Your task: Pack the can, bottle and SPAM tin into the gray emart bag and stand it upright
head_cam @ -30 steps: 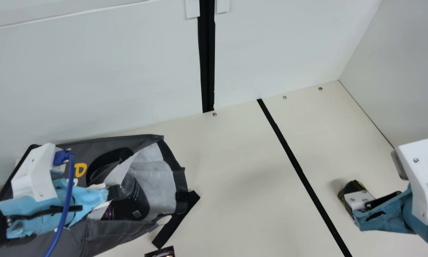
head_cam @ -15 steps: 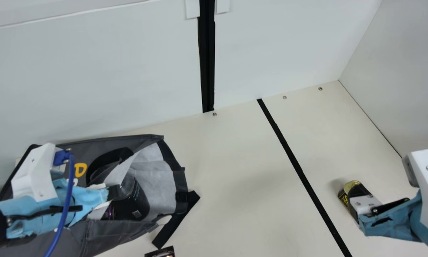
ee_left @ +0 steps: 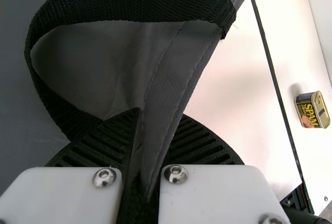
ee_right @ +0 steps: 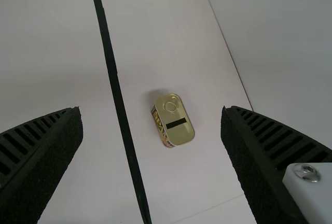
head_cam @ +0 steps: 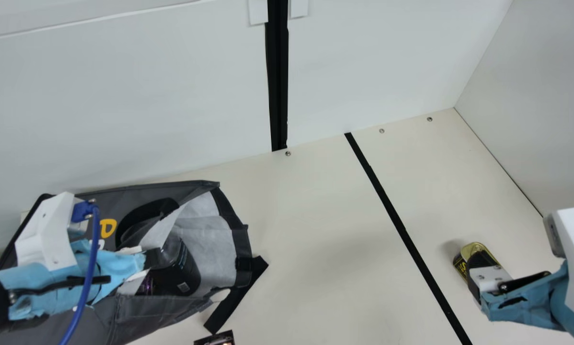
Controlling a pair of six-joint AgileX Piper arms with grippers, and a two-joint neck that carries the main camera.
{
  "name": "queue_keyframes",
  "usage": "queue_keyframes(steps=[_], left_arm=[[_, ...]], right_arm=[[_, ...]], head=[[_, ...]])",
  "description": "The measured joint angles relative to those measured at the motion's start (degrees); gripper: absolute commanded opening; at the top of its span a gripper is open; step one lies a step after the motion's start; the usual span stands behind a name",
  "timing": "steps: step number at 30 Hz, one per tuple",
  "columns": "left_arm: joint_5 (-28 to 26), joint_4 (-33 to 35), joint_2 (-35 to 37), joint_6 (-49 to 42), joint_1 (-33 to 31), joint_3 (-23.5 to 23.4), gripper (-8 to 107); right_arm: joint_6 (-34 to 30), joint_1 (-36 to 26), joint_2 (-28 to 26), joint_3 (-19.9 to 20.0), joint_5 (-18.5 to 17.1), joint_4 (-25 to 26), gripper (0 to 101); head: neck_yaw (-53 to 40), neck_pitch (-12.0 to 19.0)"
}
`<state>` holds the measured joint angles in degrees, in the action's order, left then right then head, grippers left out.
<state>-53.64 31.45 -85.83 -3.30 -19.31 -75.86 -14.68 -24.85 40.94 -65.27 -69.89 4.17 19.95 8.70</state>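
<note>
Now for the SPAM tin (ee_right: 179, 123), it seems: left fingers (ee_left: 104, 138) pinch the gray bag (head_cam: 143, 306), the 2 right fingers (ee_right: 44, 156) gape wide and should lower around it.

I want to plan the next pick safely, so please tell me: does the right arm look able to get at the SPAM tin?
Probably yes: the right gripper looks open above the SPAM tin, with nothing visible between them.
</note>
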Motion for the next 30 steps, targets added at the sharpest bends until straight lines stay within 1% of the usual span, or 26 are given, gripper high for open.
queue_keyframes(steps=[9, 13, 21, 25, 30], left_arm=[[0.0, 0.0, 0.0, 0.0, 0.0, 0.0, -8], [0.0, 0.0, 0.0, 0.0, 0.0, 0.0, -8], [0.0, 0.0, 0.0, 0.0, 0.0, 0.0, -8], [0.0, 0.0, 0.0, 0.0, 0.0, 0.0, -8], [0.0, 0.0, 0.0, 0.0, 0.0, 0.0, -8]], right_arm=[[0.3, 0.1, -0.2, 0.1, 0.0, -0.1, 95], [-0.1, 0.0, 0.5, 0.1, 0.0, -0.1, 95], [-4.3, -1.8, 2.6, -0.2, 0.0, -0.9, 95], [-7.0, -3.6, 4.1, -0.5, 0.0, -2.3, 95], [-10.6, -6.7, 6.2, -0.7, 0.1, -5.4, 95]], head=[[-0.1, 0.0], [0.0, 0.0], [0.0, 0.0], [-0.1, 0.0], [0.0, 0.0]])
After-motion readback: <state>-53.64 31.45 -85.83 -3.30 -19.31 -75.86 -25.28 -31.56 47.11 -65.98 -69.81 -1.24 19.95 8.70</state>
